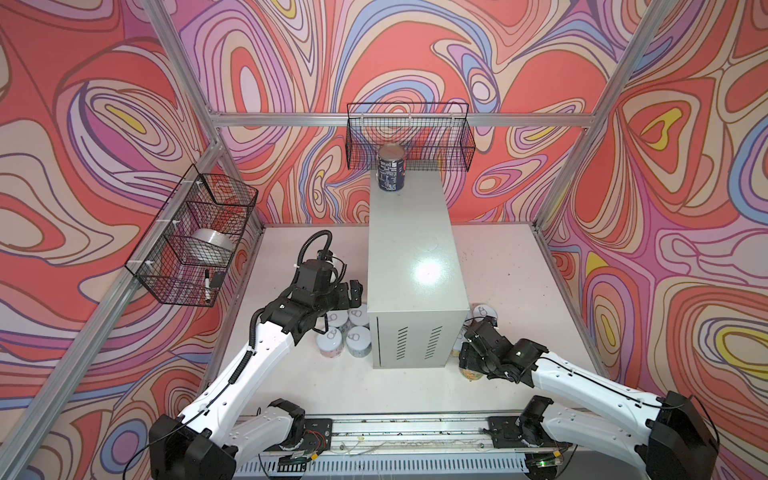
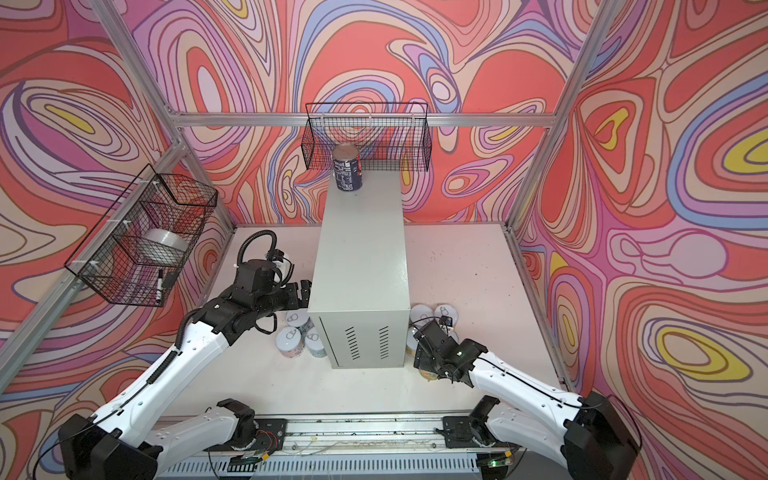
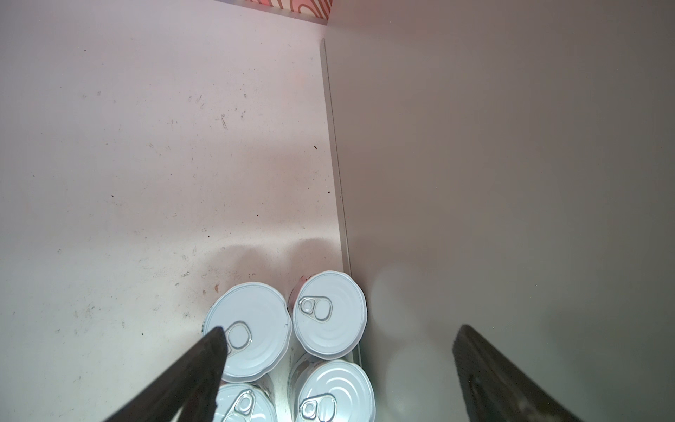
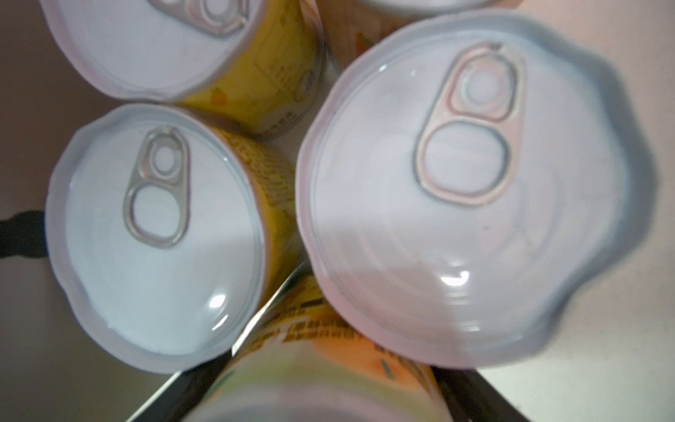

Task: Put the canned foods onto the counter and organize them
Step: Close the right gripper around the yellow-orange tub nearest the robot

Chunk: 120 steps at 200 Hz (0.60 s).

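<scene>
The counter [image 1: 415,249] [image 2: 361,249] is a tall grey cabinet standing mid-table; its side wall [image 3: 511,182] fills half the left wrist view. A dark navy can [image 1: 390,168] [image 2: 347,168] stands upright at its far end. Several cans [image 1: 358,338] [image 2: 288,338] [image 3: 328,314] with pale pull-tab lids stand against its left side. My left gripper [image 1: 353,291] [image 2: 305,291] [image 3: 341,330] hovers open above them. More cans [image 1: 484,311] [image 2: 445,311] [image 4: 157,237] cluster at its right side. There my right gripper [image 1: 469,365] [image 2: 422,361] is low, its fingers against both sides of an orange-labelled can [image 4: 321,365].
A black wire basket [image 1: 409,137] hangs on the back wall just above the counter's far end. Another basket [image 1: 195,237] on the left wall holds a silver tape roll [image 1: 212,245] and a marker [image 1: 206,284]. The white tabletop [image 1: 498,270] lies around the counter.
</scene>
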Each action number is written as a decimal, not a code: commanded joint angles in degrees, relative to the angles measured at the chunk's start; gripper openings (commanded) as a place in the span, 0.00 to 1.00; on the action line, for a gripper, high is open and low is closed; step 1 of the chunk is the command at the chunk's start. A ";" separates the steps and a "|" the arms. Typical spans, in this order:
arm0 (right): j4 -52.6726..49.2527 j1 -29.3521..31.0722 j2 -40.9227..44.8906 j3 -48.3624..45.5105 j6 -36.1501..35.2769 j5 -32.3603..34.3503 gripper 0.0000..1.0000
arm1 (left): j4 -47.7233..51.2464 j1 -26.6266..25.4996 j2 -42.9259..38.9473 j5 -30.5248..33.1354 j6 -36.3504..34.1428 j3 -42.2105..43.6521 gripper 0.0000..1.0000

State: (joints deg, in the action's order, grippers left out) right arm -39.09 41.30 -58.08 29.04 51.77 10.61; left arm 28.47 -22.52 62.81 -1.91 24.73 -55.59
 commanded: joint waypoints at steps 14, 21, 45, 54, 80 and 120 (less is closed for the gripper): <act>2.40 0.27 -0.47 -2.14 1.32 -1.56 0.75 | -0.57 -0.20 0.38 0.04 0.75 0.22 0.97; 2.22 0.27 -0.45 -2.05 1.32 -1.73 0.71 | -0.57 -0.16 0.24 0.14 0.75 0.23 0.97; 0.65 0.27 0.03 -1.03 1.23 -1.67 0.46 | -0.35 -0.15 0.17 0.50 0.52 -0.02 0.97; -0.58 0.27 0.61 -0.24 1.23 -1.41 0.23 | -0.26 -0.15 0.14 0.58 0.58 -0.21 0.97; -5.30 0.24 2.89 3.13 0.60 -0.88 0.00 | -0.40 -0.16 0.47 0.42 0.48 -0.69 0.97; -17.83 0.27 5.80 14.92 -2.69 -1.21 0.00 | 1.33 -0.11 0.83 0.24 -0.28 -2.63 0.97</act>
State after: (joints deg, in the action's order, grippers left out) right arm -49.78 41.30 -55.24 34.89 51.29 9.13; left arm 28.56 -22.52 63.55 -1.89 24.69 -55.96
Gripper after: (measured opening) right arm 0.774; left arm 0.973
